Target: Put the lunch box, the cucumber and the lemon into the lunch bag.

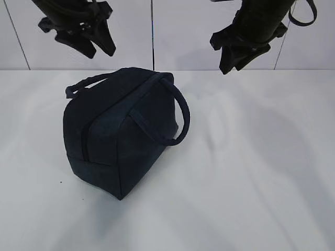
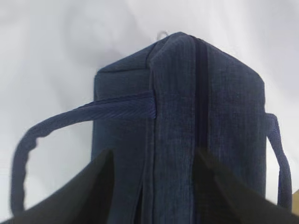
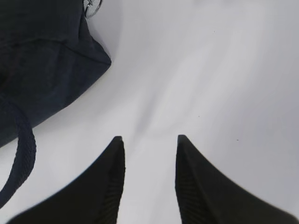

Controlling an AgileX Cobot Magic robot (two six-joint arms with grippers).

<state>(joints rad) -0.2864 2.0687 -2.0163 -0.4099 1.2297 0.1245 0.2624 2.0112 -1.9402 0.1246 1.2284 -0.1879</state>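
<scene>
Lunch bag (image 1: 120,136) zipped shut on the tabletop (image 1: 251,172); contents not visible.
Left pincer (image 2: 152,163) and right pincer (image 3: 149,154) both parted, empty; advise gripping the ring pull (image 3: 92,8) squarely.

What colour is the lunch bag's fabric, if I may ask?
Dark navy blue lunch bag; the left wrist view shows it best.

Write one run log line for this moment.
lunch bag: zipped, on table | left end effector: open, raised | right end effector: open, raised | food items: not visible
</scene>
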